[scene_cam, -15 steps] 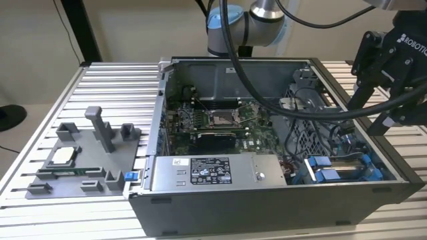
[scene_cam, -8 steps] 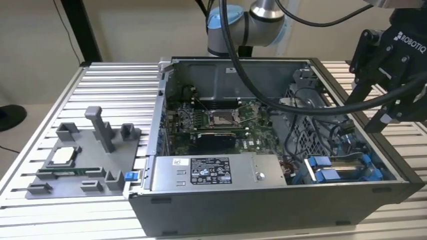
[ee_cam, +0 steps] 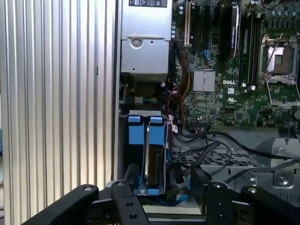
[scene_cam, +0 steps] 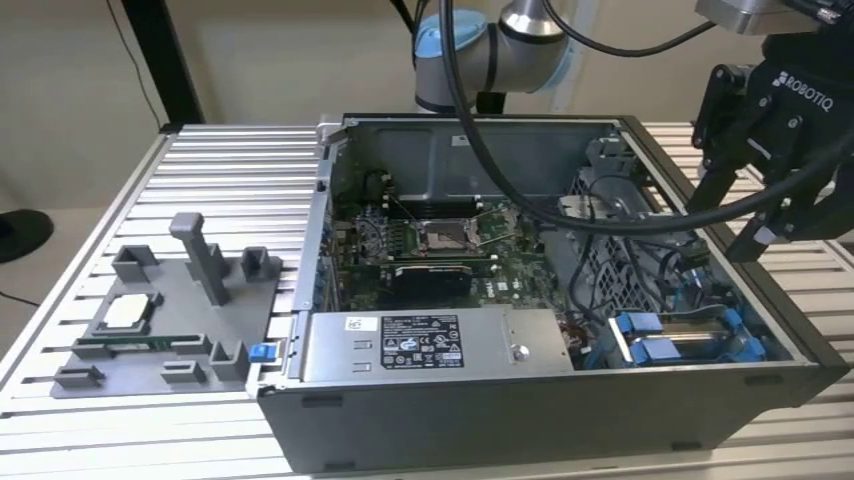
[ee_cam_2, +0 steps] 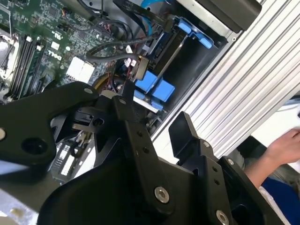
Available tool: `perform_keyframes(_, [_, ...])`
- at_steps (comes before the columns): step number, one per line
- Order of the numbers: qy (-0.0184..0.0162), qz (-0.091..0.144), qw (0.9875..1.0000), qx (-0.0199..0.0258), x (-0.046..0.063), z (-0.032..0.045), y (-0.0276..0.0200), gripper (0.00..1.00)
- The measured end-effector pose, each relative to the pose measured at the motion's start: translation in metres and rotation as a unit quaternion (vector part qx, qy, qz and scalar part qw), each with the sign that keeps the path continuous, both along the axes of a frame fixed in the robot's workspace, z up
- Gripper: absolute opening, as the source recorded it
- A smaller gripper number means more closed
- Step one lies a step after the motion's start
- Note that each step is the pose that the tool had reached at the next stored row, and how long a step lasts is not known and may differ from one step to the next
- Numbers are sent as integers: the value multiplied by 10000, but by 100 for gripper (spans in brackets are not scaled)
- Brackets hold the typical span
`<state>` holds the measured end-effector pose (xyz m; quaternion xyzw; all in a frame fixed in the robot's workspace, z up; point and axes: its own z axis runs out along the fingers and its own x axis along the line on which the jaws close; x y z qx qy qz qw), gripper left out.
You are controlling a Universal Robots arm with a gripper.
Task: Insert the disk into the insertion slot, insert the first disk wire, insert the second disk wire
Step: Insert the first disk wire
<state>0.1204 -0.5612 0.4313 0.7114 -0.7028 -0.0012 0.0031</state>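
the hand [scene_cam: 727,222] hangs spread and empty over the rim of the computer case [scene_cam: 534,410], on the exterior view's right, above the bay corner. down below, the disk [ee_cam: 147,154] looks seated in the insertion slot [scene_cam: 754,345] with its blue frame tabs showing, so i'd judge the work stands at the wires. loose black wires [ee_cam: 206,152] lie just beside the bay. doing this well means pinching a plug by its body, not the cable, lining it square with the disk's socket and staying off the case wall.
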Motion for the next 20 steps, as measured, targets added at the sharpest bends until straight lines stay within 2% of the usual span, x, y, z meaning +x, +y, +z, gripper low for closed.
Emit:
perform_keyframes(6, [-103,105,9999,-3,0,-74,20,100])
perform_keyframes(7, [-111,106,9999,-4,1,-74,20,100])
perform_keyframes(13, [-112,106,9999,-5,0,-75,20,100])
perform_keyframes(20, [-128,126,9998,-4,1,-124,34,100])
